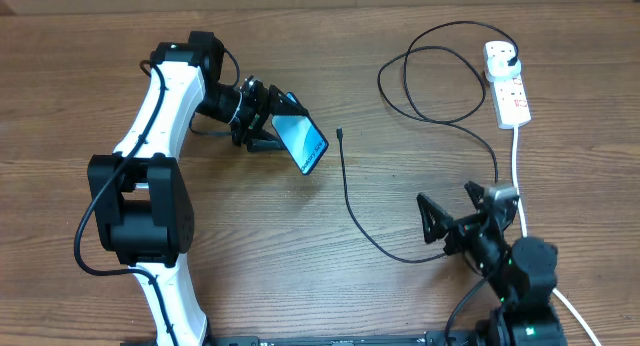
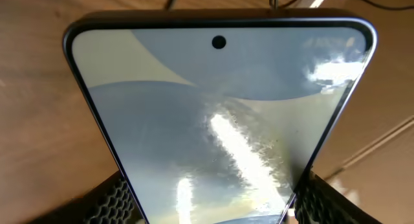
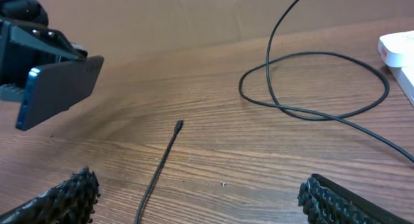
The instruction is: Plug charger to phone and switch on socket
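Note:
The phone (image 1: 302,138) has a light-blue screen and is held lifted and tilted above the table by my left gripper (image 1: 262,128), which is shut on its lower end. It fills the left wrist view (image 2: 220,120) and shows at the left of the right wrist view (image 3: 58,91). The charger cable (image 1: 352,211) is thin and black. Its connector tip (image 1: 341,133) lies on the table just right of the phone, also seen in the right wrist view (image 3: 179,125). Its black plug (image 1: 512,61) sits in the white socket (image 1: 508,91) at the far right. My right gripper (image 1: 452,221) is open and empty.
The cable loops (image 1: 430,81) in a coil left of the socket, also in the right wrist view (image 3: 310,81). The socket's thick white cord (image 1: 517,176) runs toward the front past my right arm. The wooden table (image 1: 330,286) spreads around.

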Controlling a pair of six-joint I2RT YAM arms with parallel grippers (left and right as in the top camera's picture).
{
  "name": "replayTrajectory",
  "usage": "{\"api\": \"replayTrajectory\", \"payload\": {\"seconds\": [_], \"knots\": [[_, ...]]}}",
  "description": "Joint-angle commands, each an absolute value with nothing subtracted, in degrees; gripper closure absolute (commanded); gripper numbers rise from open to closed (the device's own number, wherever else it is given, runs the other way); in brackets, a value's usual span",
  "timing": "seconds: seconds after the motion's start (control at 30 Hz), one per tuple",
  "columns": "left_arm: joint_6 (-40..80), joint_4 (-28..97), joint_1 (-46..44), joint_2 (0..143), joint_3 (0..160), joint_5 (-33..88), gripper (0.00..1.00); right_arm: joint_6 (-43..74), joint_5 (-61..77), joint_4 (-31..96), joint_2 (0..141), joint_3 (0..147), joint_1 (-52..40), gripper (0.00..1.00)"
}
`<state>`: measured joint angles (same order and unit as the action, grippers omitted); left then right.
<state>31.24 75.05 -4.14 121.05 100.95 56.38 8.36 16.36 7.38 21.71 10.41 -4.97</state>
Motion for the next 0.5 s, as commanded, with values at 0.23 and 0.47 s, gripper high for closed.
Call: {"api": "replayTrajectory", "payload": {"seconds": [0.23,0.47], "knots": [[41.8,78.3,-4.0,121.1,102.8,73.7,0.96,8.8,17.3,8.2,41.7,21.5,-5.3,0.0],[42.3,78.5,-2.9,121.1,102.8,79.5,0.96,8.8,19.5,8.3,49.9,22.9,-5.3,0.0]]}}
